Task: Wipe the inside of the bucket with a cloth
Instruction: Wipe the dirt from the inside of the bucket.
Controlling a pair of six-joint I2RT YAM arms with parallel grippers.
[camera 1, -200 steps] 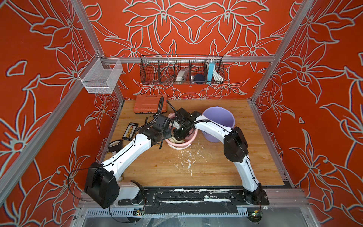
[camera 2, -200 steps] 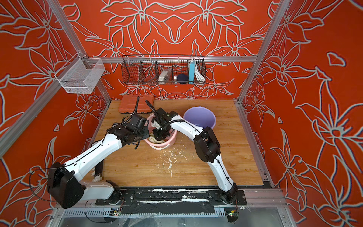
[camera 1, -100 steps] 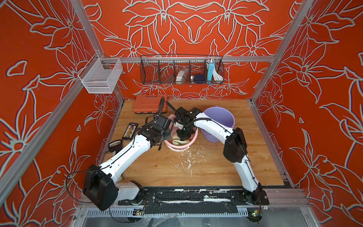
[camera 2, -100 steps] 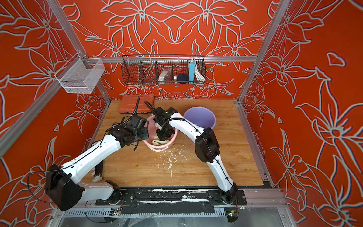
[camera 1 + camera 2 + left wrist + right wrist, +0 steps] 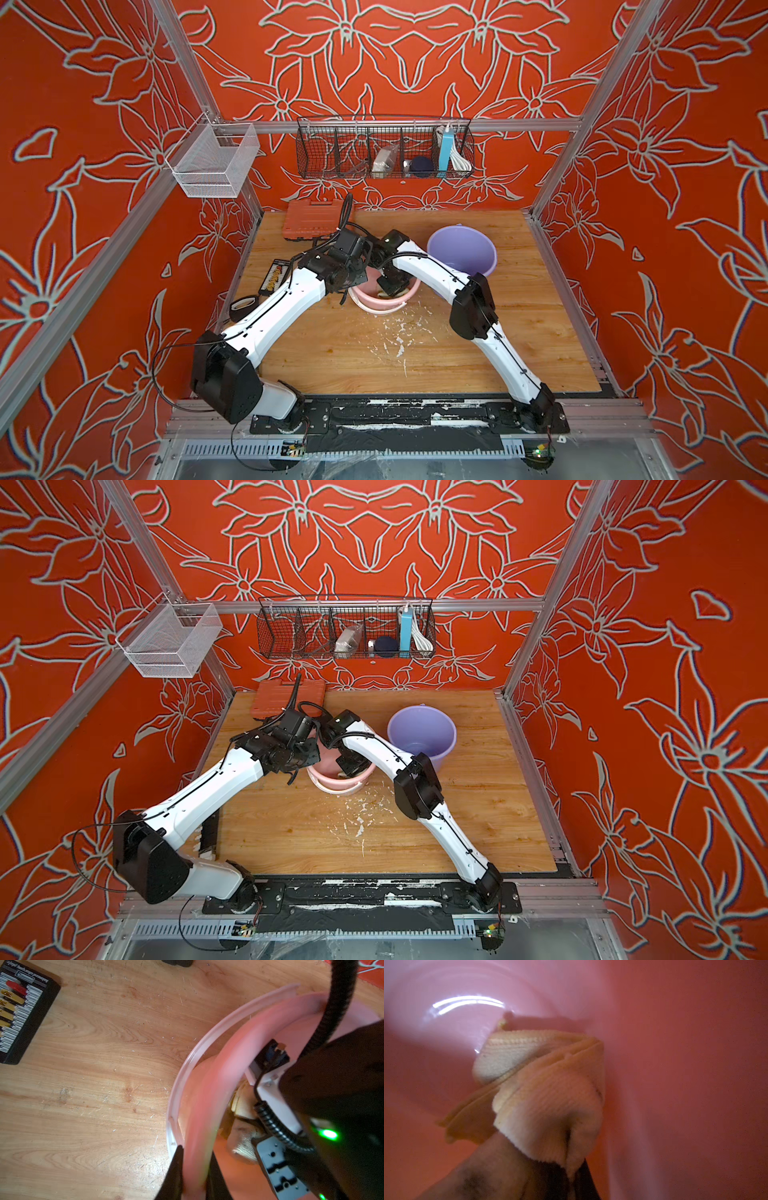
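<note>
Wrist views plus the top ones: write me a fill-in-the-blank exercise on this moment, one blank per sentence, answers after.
1. The right gripper is shut on the stained pale beige cloth inside the ____ plastic bucket.
2. The left gripper clamps that bucket's ____.
3. ____ gripper touches the round purple plastic bucket.

Missing words: pink; rim; neither.

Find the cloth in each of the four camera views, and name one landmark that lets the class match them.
Top view: cloth, a pale scrap inside the pink bucket, under the right arm.
Top view: cloth, the same spot, mostly hidden by the arm.
Left wrist: cloth, beige folds just inside the bucket wall.
Right wrist: cloth, bunched mid-picture against the inner wall.
Shared landmark: the pink bucket.
</note>
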